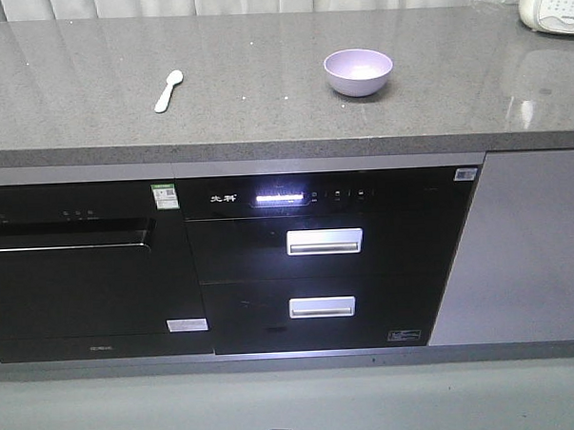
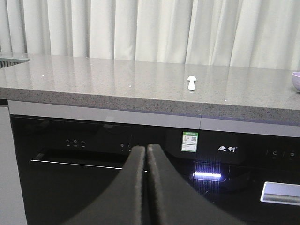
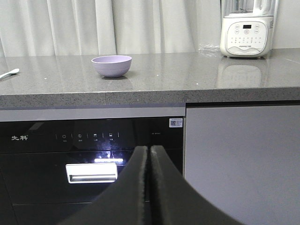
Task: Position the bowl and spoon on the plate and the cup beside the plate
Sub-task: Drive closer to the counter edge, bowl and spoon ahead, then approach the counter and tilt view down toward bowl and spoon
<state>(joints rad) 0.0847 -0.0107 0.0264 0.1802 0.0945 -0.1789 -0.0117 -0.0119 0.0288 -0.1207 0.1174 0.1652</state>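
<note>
The lavender bowl (image 1: 358, 71) (image 3: 111, 65) stands upright on the grey countertop (image 1: 263, 111), right of centre; its edge also shows at the left wrist view's far right (image 2: 296, 80). The pale spoon (image 1: 168, 91) (image 2: 191, 83) (image 3: 9, 73) lies on the counter to the bowl's left. Plate and cup are out of view. My left gripper (image 2: 146, 148) is shut with nothing in it, held above counter height facing the black appliance fronts. My right gripper (image 3: 150, 148) is likewise shut and holds nothing, above counter height before the cabinet. Neither gripper shows in the front view.
A white blender base (image 3: 247, 33) (image 1: 552, 3) stands at the counter's back right. Below the counter are black appliances with lit drawer handles (image 1: 323, 241) and a grey cabinet door (image 3: 241, 159). White curtains (image 2: 150, 28) hang behind.
</note>
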